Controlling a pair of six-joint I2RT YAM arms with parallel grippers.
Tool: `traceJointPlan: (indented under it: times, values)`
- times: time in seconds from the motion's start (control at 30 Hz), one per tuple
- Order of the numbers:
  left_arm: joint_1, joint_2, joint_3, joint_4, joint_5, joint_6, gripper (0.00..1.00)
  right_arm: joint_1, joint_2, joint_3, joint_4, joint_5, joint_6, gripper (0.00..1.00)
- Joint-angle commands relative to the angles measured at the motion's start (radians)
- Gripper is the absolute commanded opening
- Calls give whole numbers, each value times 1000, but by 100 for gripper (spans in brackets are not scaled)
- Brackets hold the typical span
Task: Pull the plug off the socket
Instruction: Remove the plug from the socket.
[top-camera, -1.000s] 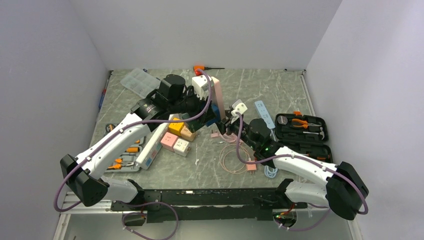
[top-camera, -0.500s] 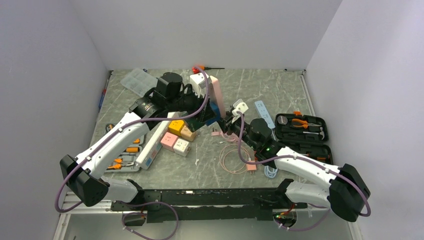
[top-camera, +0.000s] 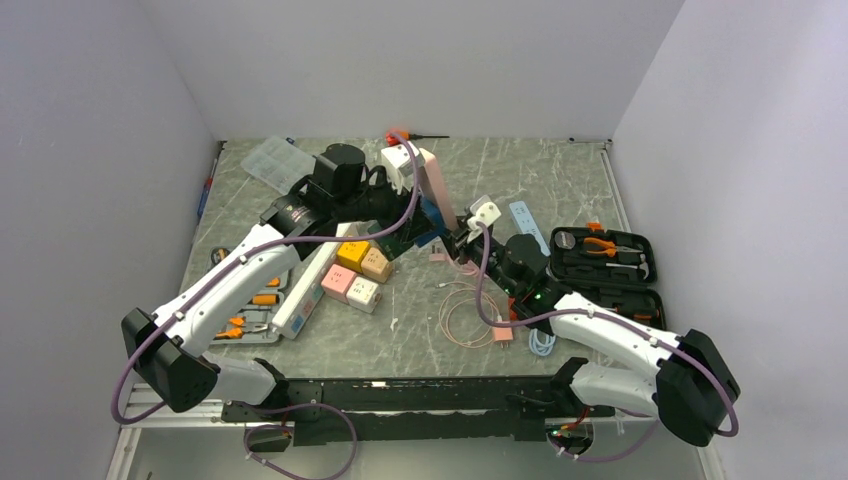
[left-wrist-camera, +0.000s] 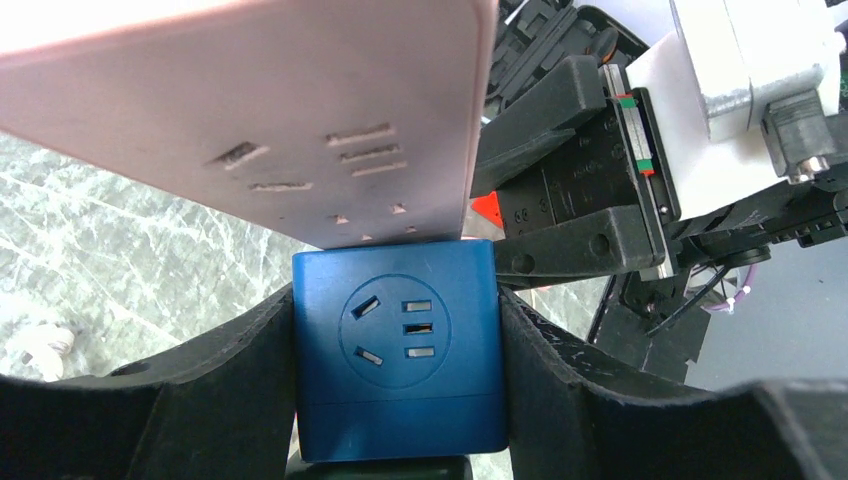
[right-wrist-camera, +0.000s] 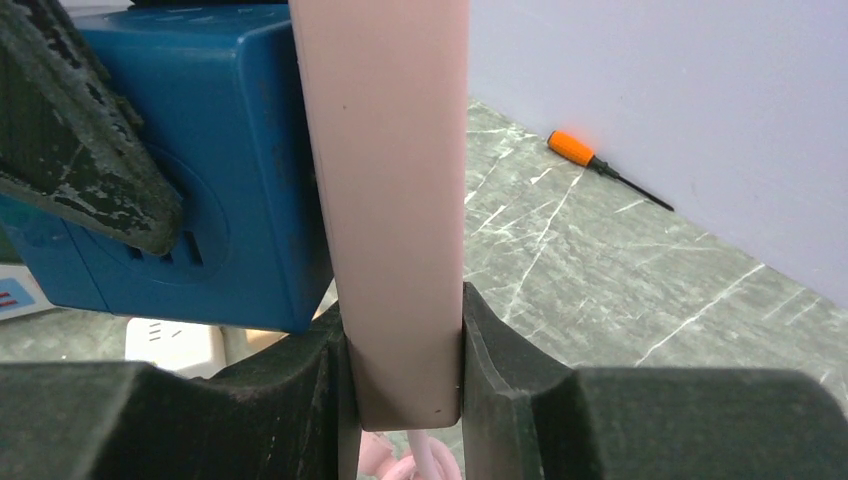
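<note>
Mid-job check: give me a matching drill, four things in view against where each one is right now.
Things:
1 blue cube adapter
2 pink power strip
3 orange-handled screwdriver
4 orange-handled pliers

Places:
A in the open tool case
B held in the right gripper
C on the table, at its far edge
D held in the left gripper

Pairs: 1-D, 2-B, 3-C, 4-A

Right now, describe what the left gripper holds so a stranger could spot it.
Find the pink power strip held up over the table. Pressed against it is a blue cube adapter in the left gripper; the loose cubes nearby are pink, yellow, tan and white.
</note>
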Motion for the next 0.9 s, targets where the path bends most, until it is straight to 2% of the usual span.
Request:
traceJointPlan:
  times: [0.0, 0.13, 0.37, 0.63, 0.77, 0.87]
  values:
    - [-11, -103, 19, -26, 172, 5, 0, -157, 7, -27, 2, 235, 69, 0]
    - [-11, -111, 23, -33, 179, 14, 0, -216, 5, -61, 14, 195, 157, 0]
    - [-11, -120, 36, -46, 176, 29, 0, -225, 44, -67, -32, 243, 147, 0]
    - [-10, -112, 106, -89, 167, 55, 0, -223, 55, -103, -43, 366, 122, 0]
    - [-11, -117, 99, -88, 175, 55, 0, -222, 68, -106, -43, 429, 122, 0]
    - [-10, -127, 74, -100, 169, 98, 0, -223, 74, -111, -14, 483, 60, 0]
